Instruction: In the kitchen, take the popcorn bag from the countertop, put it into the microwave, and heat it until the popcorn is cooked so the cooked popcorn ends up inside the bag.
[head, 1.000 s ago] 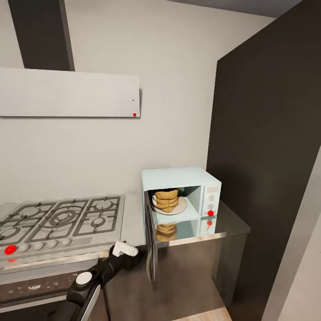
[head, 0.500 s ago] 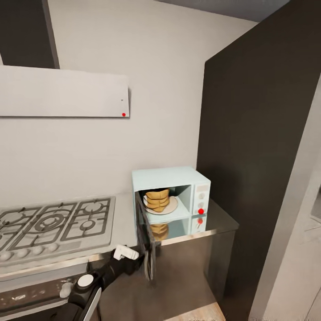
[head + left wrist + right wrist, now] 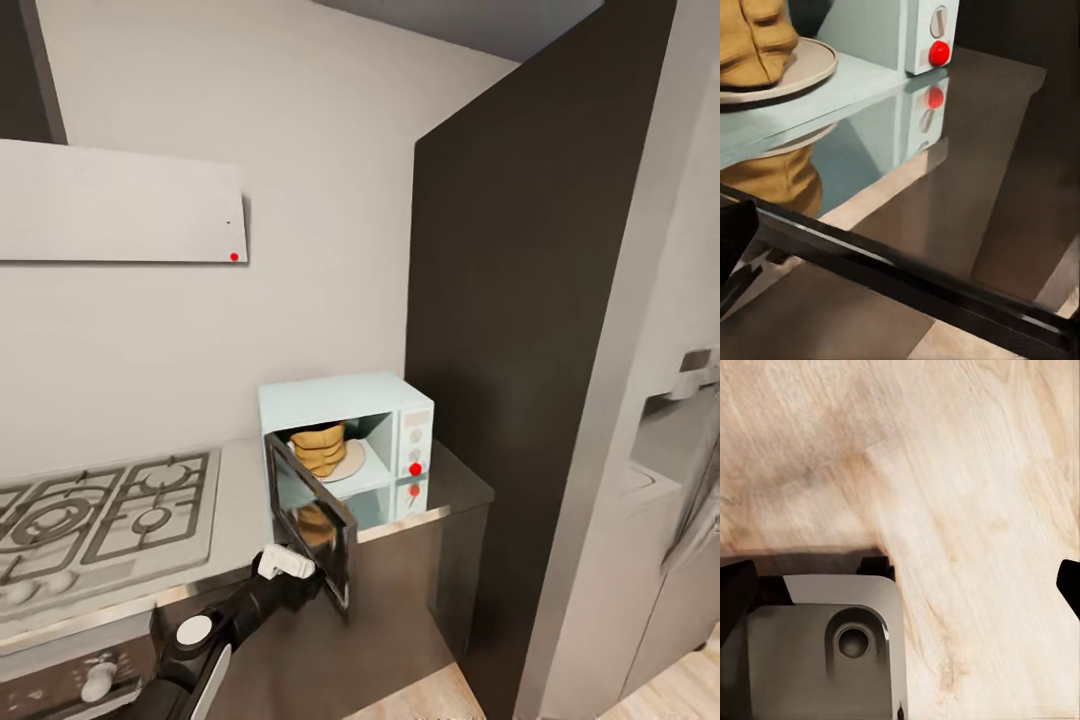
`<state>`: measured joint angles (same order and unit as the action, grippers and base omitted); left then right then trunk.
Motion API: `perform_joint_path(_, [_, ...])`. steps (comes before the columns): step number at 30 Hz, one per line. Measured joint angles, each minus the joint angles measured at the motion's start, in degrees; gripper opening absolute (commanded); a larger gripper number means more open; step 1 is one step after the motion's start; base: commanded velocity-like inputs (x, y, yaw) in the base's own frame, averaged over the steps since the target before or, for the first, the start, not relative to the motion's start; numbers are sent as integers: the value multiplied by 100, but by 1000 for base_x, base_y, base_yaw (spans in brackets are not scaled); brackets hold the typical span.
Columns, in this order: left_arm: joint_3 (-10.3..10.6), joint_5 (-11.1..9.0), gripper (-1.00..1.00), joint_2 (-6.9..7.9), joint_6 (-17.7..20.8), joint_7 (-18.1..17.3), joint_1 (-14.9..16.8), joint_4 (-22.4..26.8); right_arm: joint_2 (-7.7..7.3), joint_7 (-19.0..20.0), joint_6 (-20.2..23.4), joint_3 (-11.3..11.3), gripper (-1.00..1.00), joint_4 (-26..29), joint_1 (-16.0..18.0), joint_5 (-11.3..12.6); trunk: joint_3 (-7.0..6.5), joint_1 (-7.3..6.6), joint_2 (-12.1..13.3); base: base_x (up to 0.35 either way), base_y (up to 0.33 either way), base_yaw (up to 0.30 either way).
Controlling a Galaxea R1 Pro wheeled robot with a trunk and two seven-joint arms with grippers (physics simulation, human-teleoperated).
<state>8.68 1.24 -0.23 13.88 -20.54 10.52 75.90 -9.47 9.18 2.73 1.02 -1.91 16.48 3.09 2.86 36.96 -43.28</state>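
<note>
In the head view, the left claw (image 3: 300, 577) is seen at the lower edge of the open microwave door (image 3: 312, 515); whether it is open or closed cannot be told. Beyond it, the popcorn bag (image 3: 318, 449) is seen on the turntable plate (image 3: 349, 463) inside the microwave (image 3: 345, 440), which is carried by the counter (image 3: 455, 489). In the left wrist view, the popcorn bag (image 3: 754, 39) is shown ahead of the claw, past the door's dark edge (image 3: 907, 277). In the right wrist view, wooden floor (image 3: 967, 495) is shown beyond the right claw's dark fingertips (image 3: 1069, 583), which are spread apart.
</note>
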Motion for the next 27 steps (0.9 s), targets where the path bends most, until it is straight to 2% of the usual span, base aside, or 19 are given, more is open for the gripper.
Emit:
perform_joint_path(1, [0, 21, 100, -86, -5, -1, 0, -16, -1, 0, 0, 0, 100, 0, -1, 0, 0, 0, 0, 0, 0, -242])
perform_joint_path(3, [7, 43, 100, -133, -7, 3, 0, -28, -1, 0, 0, 0, 100, 0, -1, 0, 0, 0, 0, 0, 0, -242])
perform_joint_path(7, [-19, 108, 100, -147, -23, 68, 1, 0, -6, 0, 0, 0, 100, 0, -4, 0, -1, 0, 1, 0, 0, -242])
perform_joint_path(11, [-137, 107, 100, -149, -22, 71, 12, 34, 2, -1, -31, 0, 100, 0, -43, 13, 0, 0, 1, 0, 0, -243])
perform_joint_path(15, [-221, 102, 100, -149, -20, 82, 99, 21, 14, -1, -192, -1, 100, 0, -190, 22, 0, 0, 1, 0, 0, -245])
perform_joint_path(18, [-243, 44, 100, -171, -19, 85, 310, -54, 24, -3, -366, -13, 100, 6, -332, 50, 0, 0, 1, 0, 0, -269])
perform_joint_path(19, [-197, 33, 100, -239, -18, 91, 404, -155, 14, -8, -413, -16, 100, 8, -398, 246, 0, 0, 1, 0, 0, -285])
perform_joint_path(20, [-14, 7, 100, -306, -5, 79, 437, -210, 1, -7, -438, -18, 100, 8, -422, 480, 0, 0, 0, 0, 0, -287])
perform_joint_path(21, [-6, 20, 100, -356, -5, 82, 462, -246, -12, -2, -455, -18, 100, 10, -438, 696, 0, 0, 0, 0, 0, -288])
perform_joint_path(23, [-8, 27, 100, -373, -4, 107, 470, -261, -17, -1, -461, -17, 100, 9, -444, 766, 0, 0, 0, 0, 0, -288])
perform_joint_path(25, [-15, 33, 100, -377, -3, 288, 473, -266, -13, -4, -468, -12, 100, 14, -445, 788, 0, 0, 0, 0, 0, -288])
perform_joint_path(27, [-17, 24, 100, -385, -6, 766, 474, -269, -10, -6, -471, -9, 100, 15, -446, 797, 0, 0, 0, 0, 0, -289])
